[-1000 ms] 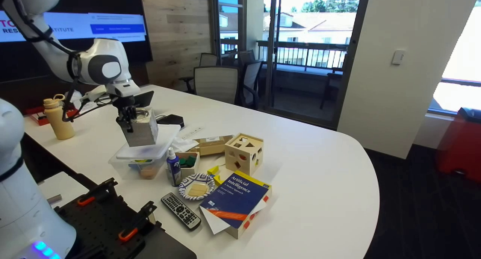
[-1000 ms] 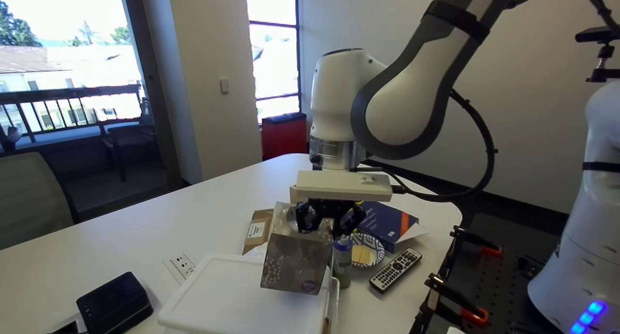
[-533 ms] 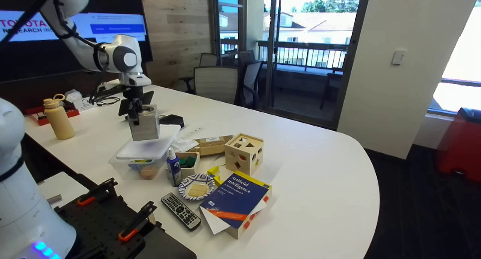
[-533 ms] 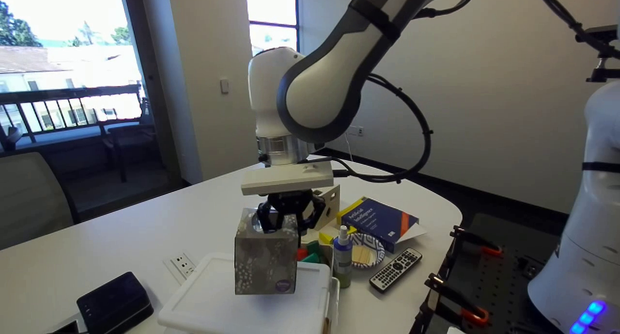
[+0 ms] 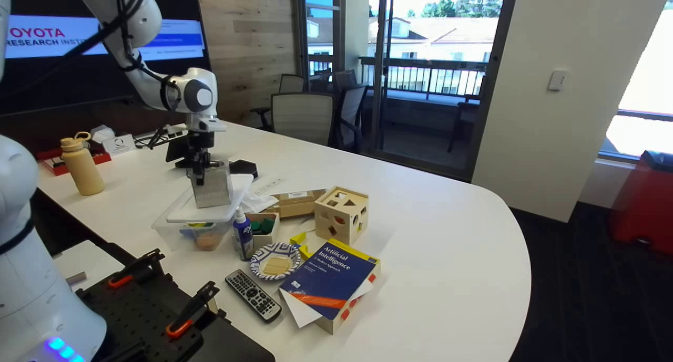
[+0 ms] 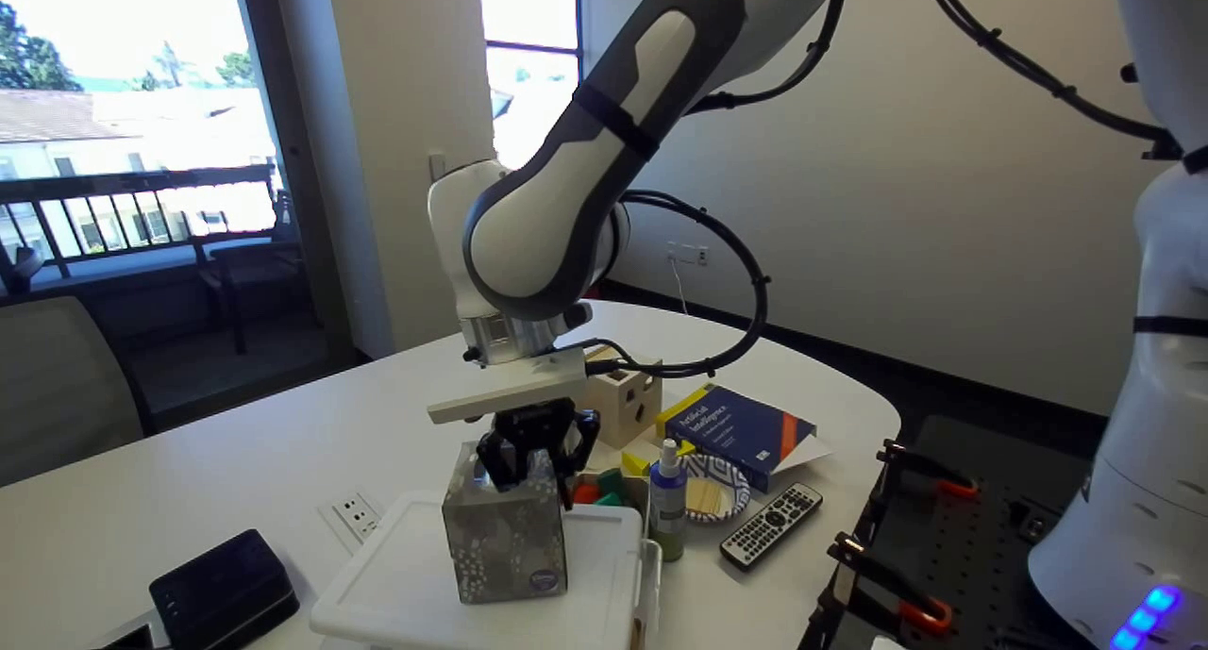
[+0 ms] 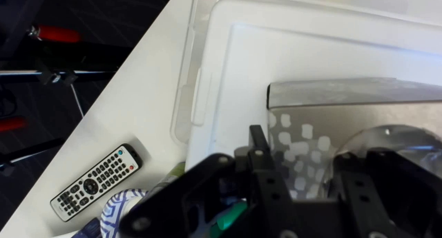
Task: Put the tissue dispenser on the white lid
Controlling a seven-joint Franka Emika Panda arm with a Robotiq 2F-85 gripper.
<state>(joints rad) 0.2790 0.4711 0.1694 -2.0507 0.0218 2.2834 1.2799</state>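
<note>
The tissue dispenser (image 5: 213,191) is a grey-beige box with a round opening on top and pale prints. It is over the white lid (image 5: 240,187), slightly tilted, in both exterior views (image 6: 505,548). Its base is at or just above the lid (image 6: 392,565); I cannot tell whether it touches. My gripper (image 6: 536,491) is starting to open at the dispenser's top edge. In the wrist view, one finger (image 7: 259,144) is outside the box wall and the other goes into the opening, its tip hidden. The lid (image 7: 241,72) shows bare around the box (image 7: 331,117) there.
The lid covers a clear bin (image 5: 176,238). A spray bottle (image 6: 668,499) and a small box of green blocks (image 5: 263,226) stand beside it. A wooden cube (image 5: 340,217), book (image 5: 336,278), patterned plate (image 6: 714,488), remote (image 6: 771,525) and black device (image 6: 224,589) are also on the table.
The gripper has carried the dispenser from near the lid's edge by the spray bottle further over the lid, then lowered it. The box and gripper have tilted slightly.
</note>
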